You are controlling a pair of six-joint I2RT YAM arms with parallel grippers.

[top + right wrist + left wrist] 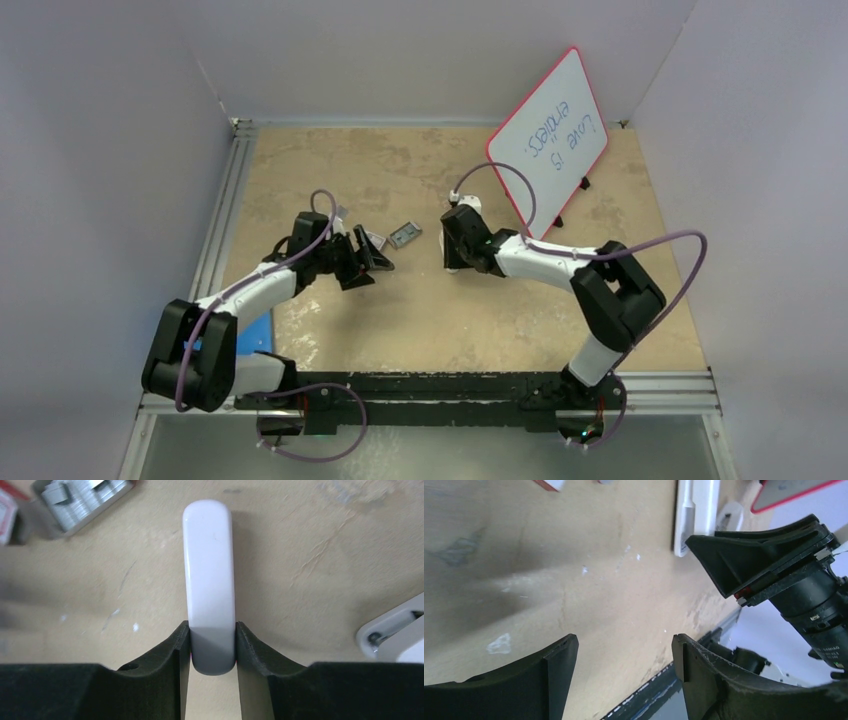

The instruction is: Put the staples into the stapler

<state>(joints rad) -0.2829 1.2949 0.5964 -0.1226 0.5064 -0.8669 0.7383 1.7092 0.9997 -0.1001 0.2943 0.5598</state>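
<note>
stapler (pixel 208 580): smooth white round-ended bar

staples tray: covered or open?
Open: grey staples lie bare in their tray, the red-and-white sleeve off to one side.

The staples (pixel 80 500) and a stubby white piece (pixel 397 632) lie partly out of view.

Grey metallic tray of staples (pixel 405 235) lies on a beige tabletop (pixel 430 320).
Black left gripper (pixel 370 260) and right gripper (pixel 452 256) flank it; a red-rimmed whiteboard (pixel 548 140) leans behind.
</note>
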